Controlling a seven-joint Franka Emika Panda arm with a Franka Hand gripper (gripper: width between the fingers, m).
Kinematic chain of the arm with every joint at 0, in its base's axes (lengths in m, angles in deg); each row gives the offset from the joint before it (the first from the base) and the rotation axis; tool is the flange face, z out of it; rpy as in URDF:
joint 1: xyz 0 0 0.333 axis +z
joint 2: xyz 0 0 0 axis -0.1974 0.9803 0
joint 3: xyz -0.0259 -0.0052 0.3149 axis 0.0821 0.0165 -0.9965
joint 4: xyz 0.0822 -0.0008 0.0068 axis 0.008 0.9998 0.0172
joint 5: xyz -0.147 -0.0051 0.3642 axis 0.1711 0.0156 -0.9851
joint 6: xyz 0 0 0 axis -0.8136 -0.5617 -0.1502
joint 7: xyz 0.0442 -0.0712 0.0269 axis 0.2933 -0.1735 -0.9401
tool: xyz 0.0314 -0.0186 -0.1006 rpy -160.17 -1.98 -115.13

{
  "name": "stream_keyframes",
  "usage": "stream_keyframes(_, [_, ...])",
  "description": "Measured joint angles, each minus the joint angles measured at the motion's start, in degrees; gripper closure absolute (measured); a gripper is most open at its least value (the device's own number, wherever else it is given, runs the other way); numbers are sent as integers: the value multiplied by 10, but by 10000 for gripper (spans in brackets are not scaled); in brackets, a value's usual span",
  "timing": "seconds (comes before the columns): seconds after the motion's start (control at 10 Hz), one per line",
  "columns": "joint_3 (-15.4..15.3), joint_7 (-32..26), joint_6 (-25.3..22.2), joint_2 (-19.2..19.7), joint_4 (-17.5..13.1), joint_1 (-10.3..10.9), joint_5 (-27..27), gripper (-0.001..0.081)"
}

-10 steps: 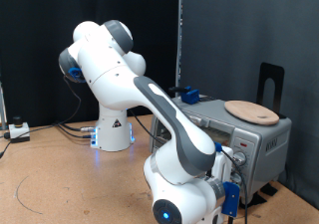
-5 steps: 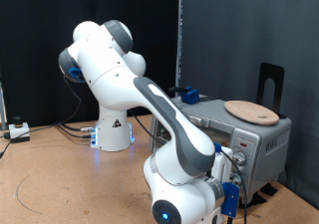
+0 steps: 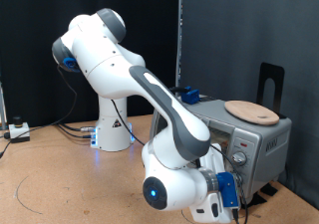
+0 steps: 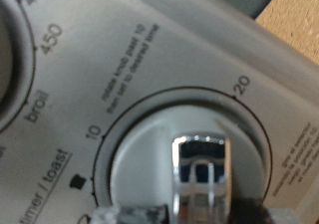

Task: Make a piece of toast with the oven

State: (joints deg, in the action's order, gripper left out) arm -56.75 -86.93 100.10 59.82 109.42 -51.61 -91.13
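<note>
The silver toaster oven [image 3: 261,136] stands at the exterior view's right, with its knob panel facing the camera. My gripper [image 3: 235,166] is pressed up to that panel, mostly hidden behind the white hand. In the wrist view the chrome timer knob [image 4: 202,174] fills the frame, ringed by dial marks 10 and 20 and a "timer / toast" label. My gripper [image 4: 199,216] has blurred fingertips [image 4: 135,215] on either side of the knob's grip, closed on it. The piece of toast is out of view.
A round tan wooden board [image 3: 251,111] lies on top of the oven. A small blue object [image 3: 187,93] sits on the oven's far end. A black stand [image 3: 271,85] rises behind it. Cables [image 3: 70,130] trail across the wooden table [image 3: 60,179].
The arm has changed posture: the shoulder and upper links swung towards the exterior view's left, the elbow bulk moved higher, and the hand rolled while staying at the knob panel.
</note>
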Motion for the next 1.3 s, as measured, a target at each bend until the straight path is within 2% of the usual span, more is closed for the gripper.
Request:
stream_keyframes(0.7, [-3,-10,9,0,6,-5,-5,709])
stream_keyframes(0.8, [-2,-8,11,0,1,-7,-5,662])
stream_keyframes(0.9, [-2,-4,11,0,-4,-9,-5,662])
stream_keyframes(1.0, [-1,1,7,0,-8,-10,-5,478])
stream_keyframes(1.1, [0,8,0,0,-13,-11,-4,478])
stream_keyframes(1.2, [1,24,-21,0,-20,-14,-1,294])
stream_keyframes(1.3, [5,49,-62,-2,-31,-20,6,158])
